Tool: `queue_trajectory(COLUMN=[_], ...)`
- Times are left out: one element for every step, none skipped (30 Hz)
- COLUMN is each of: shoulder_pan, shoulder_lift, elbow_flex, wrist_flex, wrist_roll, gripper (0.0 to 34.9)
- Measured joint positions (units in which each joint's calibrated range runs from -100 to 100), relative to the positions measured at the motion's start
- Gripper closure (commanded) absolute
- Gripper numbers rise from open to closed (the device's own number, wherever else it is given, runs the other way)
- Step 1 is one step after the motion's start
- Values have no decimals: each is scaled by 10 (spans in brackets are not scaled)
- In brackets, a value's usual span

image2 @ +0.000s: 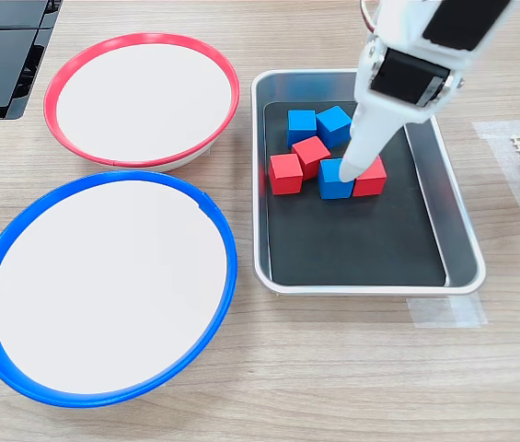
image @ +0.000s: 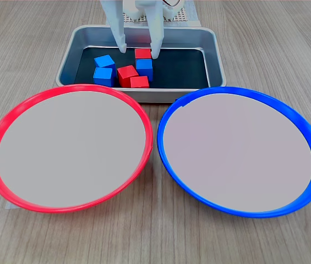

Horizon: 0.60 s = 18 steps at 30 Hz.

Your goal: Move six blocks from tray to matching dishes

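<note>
Nearest in the first exterior view sit the two dishes side by side on the wooden table (image: 254, 33), their rims almost touching: the red-rimmed dish (image: 1, 132) on the first exterior view's left and the blue-rimmed dish (image: 304, 132) on its right, both with bare pale centres. Just behind them, close against both rims, lies the tray (image: 213, 60), a silver pan with a black floor. All the blocks I can make out are inside it, bunched toward the end of the tray nearer the red-rimmed dish. Against the tray's near wall are a red block (image: 139, 82) and, touching it, a tilted red block (image: 126, 73); beside those, toward the tray's left end in the first exterior view, stand two blue blocks (image: 103, 75), one behind the other. Further in sits another blue block (image: 144, 67) with a third red block (image: 142, 53) pressed against its far side. Over that far pair hangs the gripper (image: 138, 52), white, pointing down into the tray, its two fingers spread wide apart and holding nothing; one fingertip (image: 156, 55) comes down at the edge of the blue and red pair, the other stands clear above the black floor. In the second exterior view the finger (image2: 356, 166) overlaps the blue block (image2: 333, 180).
</note>
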<state>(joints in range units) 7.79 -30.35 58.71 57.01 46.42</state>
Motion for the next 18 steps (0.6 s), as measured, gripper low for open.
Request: queue_trajectory(shoulder_pan=[0, 0, 0, 0, 0, 0, 0, -2, -4, -11, -15, -24, -25, -25, -23, -24, -32, -40], shoulder_lift=[0, 0, 0, 0, 2, 4, 6, 8, 8, 8, 8, 8, 8, 8, 8, 8, 8, 11], elbow_flex=[6, 9, 23, 32, 36, 43, 51, 52, 52, 52, 52, 52, 51, 51, 47, 32, -5, -38], wrist_flex=[-1, -1, -6, -9, -11, -18, -25, -29, -31, -34, -36, -33, -33, -32, -26, -10, 27, 65], wrist_roll=[7, 9, 17, 23, 26, 32, 37, 37, 38, 38, 38, 35, 34, 33, 33, 33, 30, 26], gripper=[185, 189, 193, 197, 206, 228, 303, 346, 346, 347, 347, 348, 348, 348, 348, 348, 348, 348])
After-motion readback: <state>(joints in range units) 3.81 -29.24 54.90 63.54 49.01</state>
